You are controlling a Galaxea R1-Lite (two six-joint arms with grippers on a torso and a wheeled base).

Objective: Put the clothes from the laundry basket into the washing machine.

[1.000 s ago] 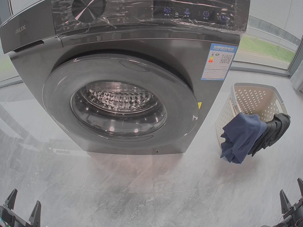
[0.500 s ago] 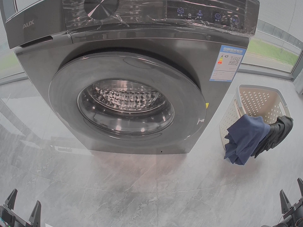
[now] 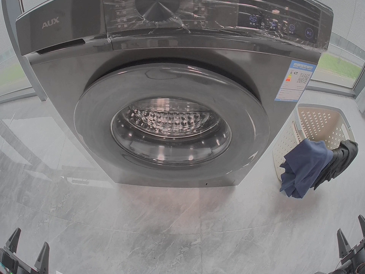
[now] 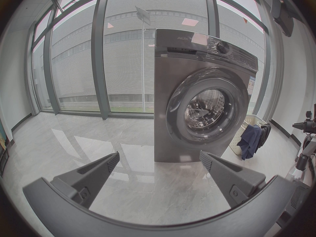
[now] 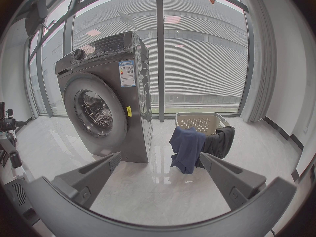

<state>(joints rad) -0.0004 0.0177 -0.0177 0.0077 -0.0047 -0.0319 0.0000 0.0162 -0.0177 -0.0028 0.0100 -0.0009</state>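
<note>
Glossy grey marble-look floor (image 3: 163, 225) all round, picking up pale window reflections. Tall windows (image 5: 204, 66) with dark frames run along the back, with a big grey building (image 4: 128, 66) outside and a strip of grass (image 3: 338, 65). A pale curtain (image 5: 261, 66) hangs at one end.

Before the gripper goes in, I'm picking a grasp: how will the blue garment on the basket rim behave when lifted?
Likely floppy and light: the blue garment hangs in thin folds over the laundry basket rim, so it should sag when lifted. It lies against the black garment, which might drag along.
</note>
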